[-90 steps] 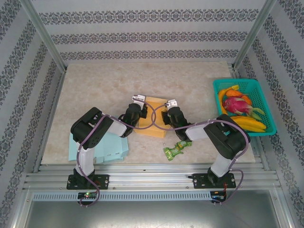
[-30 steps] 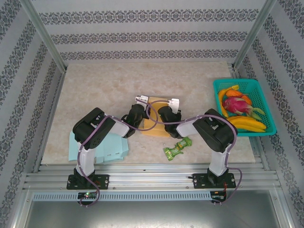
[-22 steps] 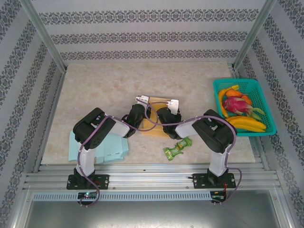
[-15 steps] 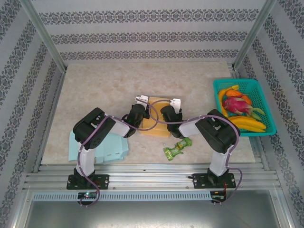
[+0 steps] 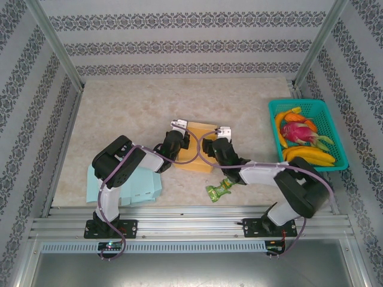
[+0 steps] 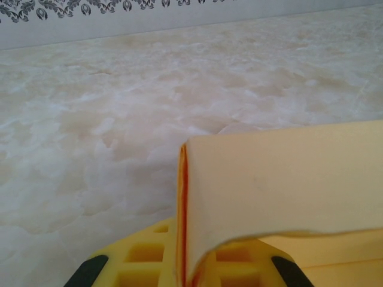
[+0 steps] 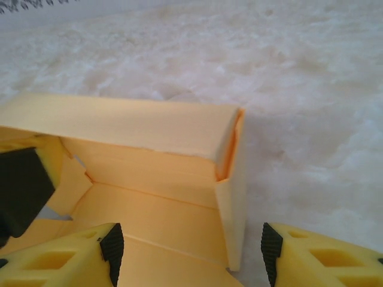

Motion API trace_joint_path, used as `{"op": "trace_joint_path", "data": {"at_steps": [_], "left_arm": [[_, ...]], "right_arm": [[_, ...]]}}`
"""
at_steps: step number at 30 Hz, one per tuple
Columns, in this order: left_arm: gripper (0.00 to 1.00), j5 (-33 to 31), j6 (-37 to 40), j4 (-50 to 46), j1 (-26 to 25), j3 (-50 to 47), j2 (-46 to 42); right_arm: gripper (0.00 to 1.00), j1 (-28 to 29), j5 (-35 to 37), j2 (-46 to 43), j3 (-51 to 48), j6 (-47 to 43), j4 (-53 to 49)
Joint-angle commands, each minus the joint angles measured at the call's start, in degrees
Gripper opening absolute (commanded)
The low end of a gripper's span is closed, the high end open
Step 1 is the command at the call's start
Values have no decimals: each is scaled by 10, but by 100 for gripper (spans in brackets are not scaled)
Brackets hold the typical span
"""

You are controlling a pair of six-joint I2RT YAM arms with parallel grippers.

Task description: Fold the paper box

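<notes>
The yellow paper box [image 5: 194,149] lies partly folded in the middle of the table, its walls raised and its inside open. My left gripper [image 5: 178,125] is at its far left corner, shut on the upright left wall [image 6: 287,179], which is pinched between the fingers [image 6: 143,263]. My right gripper [image 5: 224,131] is at the box's far right corner. In the right wrist view it [image 7: 191,254] stands open, straddling the box's right wall [image 7: 233,197] without touching it.
A teal basket [image 5: 335,125] of fruit stands at the right edge. A green snack packet [image 5: 222,188] lies just near of the box. Light blue paper sheets [image 5: 128,185] lie by the left arm's base. Metal posts rise at the back corners.
My right gripper has opened and let go of the box's right wall, and the right arm's elbow has swung out to the right. The left gripper stays shut on the left wall.
</notes>
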Motion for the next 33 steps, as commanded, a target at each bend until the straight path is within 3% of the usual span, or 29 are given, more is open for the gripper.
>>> {"op": "trace_joint_path", "data": {"at_steps": [1, 7, 12, 18, 28, 33], "left_arm": [[0, -10, 10, -79, -4, -5, 27], [0, -5, 18, -77, -6, -5, 27], [0, 0, 26, -72, -8, -7, 28], [0, -2, 28, -85, -9, 0, 29], [0, 15, 47, -128, -9, 14, -13], [0, 47, 85, -288, -10, 65, -136]], "right_arm": [[65, -8, -20, -60, -4, -14, -53], [66, -60, -72, -115, 24, -12, -121], [67, -105, -128, -101, 62, -9, -151], [66, -116, -158, -92, 72, 1, -146], [67, -122, -161, -293, 113, -34, -304], [67, -126, -161, -407, 100, -45, -372]]}}
